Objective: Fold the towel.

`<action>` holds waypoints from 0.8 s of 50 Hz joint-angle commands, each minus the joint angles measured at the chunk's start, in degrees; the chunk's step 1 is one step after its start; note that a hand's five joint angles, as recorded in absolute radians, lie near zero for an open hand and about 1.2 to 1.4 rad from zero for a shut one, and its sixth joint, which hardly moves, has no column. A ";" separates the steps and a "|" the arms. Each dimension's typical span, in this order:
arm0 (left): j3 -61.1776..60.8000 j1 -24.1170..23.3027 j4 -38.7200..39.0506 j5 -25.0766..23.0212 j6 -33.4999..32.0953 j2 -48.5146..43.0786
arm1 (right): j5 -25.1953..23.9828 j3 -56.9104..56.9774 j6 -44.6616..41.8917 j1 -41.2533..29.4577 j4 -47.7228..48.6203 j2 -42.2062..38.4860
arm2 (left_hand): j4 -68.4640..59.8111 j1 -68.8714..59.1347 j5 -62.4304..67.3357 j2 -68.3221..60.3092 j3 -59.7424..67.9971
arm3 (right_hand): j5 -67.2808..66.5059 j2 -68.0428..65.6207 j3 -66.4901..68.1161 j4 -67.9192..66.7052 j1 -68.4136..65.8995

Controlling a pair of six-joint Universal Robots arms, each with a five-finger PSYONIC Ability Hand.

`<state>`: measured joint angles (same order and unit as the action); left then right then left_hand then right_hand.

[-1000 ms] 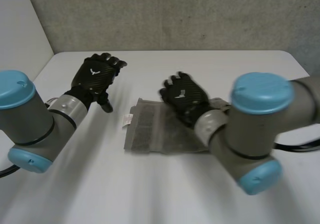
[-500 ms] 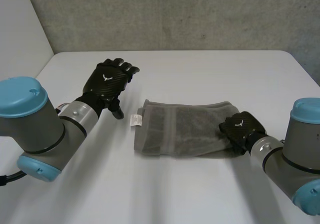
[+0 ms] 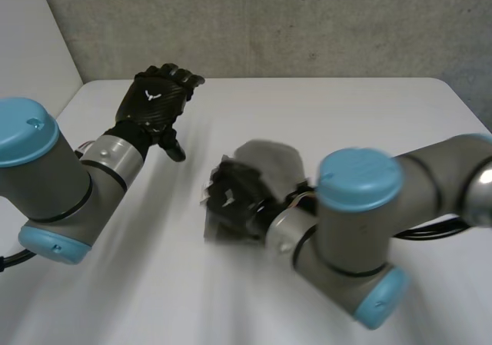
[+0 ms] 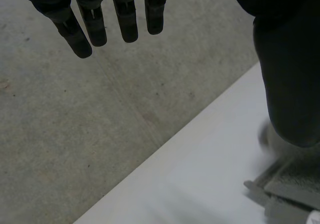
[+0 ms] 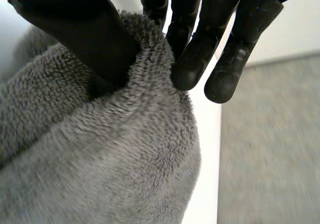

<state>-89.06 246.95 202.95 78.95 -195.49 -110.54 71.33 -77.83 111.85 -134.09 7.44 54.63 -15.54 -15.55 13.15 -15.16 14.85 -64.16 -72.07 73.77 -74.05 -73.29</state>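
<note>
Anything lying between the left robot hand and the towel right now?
No. In the head view, the stretch between the open left robot hand and the towel is bare table.

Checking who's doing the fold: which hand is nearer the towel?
Right. The right hand pinches the towel between thumb and fingers, touching it. The left hand hovers open, apart from the towel, off to its side.

Looped, fuzzy cloth towel [image 5: 110, 164]; smooth matt table [image 3: 330, 107]; rough speckled wall [image 3: 269, 22].
</note>
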 commanded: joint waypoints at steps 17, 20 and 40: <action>2.31 -2.88 -0.27 0.85 4.33 -0.47 | 5.22 -5.41 42.49 6.82 0.82 12.87 | 4.31 4.32 -11.93 3.93 -3.63 | 64.16 62.07 -63.77 64.05 63.29; 3.19 -4.45 -0.36 0.94 4.41 -0.90 | 5.14 -7.16 48.18 11.02 -0.49 14.97 | 3.98 3.99 -11.59 3.60 -3.29 | 64.16 62.07 -63.77 64.05 63.29; 14.70 -13.24 -14.59 1.72 18.04 -17.15 | 4.78 -8.31 53.21 19.31 -4.80 8.14 | 2.46 2.47 -10.08 2.08 -1.78 | 64.16 62.07 -63.77 64.05 63.29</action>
<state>-76.81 235.47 192.81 79.87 -178.34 -121.86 75.93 -87.02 164.76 -114.14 2.28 66.43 -15.54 -15.54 13.82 -15.17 14.85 -3.17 -13.76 13.39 -14.37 -12.94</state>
